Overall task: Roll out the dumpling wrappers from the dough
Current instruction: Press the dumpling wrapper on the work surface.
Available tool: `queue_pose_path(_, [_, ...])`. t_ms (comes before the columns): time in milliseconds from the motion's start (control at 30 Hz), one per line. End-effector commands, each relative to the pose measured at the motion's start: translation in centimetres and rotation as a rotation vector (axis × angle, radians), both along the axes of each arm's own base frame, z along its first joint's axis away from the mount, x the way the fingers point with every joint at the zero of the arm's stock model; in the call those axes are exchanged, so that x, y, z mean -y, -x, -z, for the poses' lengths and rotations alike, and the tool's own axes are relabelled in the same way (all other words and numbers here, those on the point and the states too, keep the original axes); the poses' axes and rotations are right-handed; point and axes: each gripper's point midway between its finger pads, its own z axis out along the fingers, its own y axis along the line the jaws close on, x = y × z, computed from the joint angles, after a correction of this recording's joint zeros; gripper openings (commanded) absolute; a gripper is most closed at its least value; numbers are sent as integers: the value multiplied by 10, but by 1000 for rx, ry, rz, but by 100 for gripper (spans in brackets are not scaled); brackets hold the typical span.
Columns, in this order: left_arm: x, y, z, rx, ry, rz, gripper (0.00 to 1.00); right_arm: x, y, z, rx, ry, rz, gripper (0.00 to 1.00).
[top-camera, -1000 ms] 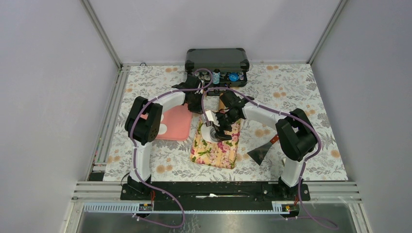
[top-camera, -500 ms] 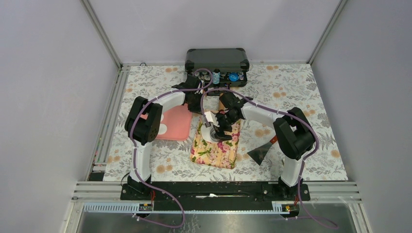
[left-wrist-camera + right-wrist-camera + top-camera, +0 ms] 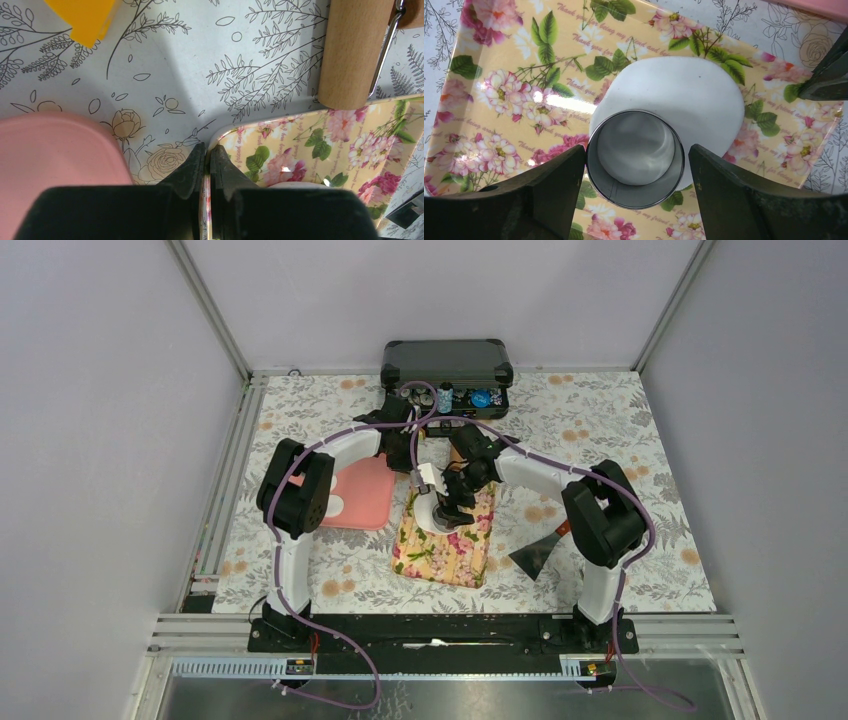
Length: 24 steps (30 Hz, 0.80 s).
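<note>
The dough, a flat white rolled sheet (image 3: 704,95), lies on the yellow floral tray (image 3: 499,50). Your right jaws stand wide astride the round silver tin (image 3: 636,199) set on it, not yet clamped; left jaws pinch the tray's rim. Rolling appears done; cutting wrappers remains.

The right gripper (image 3: 636,152) has edged left, its jaws narrowing around the round tin (image 3: 634,197).

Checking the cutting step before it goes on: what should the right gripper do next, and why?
Probably close the right gripper on the ring. Its open fingers flank the ring, which stands on the flattened dough but is not yet gripped. The left gripper is shut on the tray edge, so the tray should hold steady.
</note>
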Motion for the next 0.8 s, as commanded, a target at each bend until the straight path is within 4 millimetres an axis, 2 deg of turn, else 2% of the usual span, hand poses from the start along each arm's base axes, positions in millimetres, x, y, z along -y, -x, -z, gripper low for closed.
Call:
queue_pose_path(0, [-28,8,29,-51,-105,-64,0,-5,-3,-3,0,6,12,81])
queue_pose_path(200, [-29,8,29,-51,-109,-64,0,-2,-1,1,-7,16,15,79])
queue_pose_path(333, [-29,8,29,-50,-112,-65,0,0,1,2,-9,23,19,71])
queue_pose_path(433, [-29,7,29,-48,-114,-66,0,2,1,4,-5,33,20,68])
queue_pose_path(767, [-30,7,29,-48,-119,-71,0,8,9,19,-21,48,102,66])
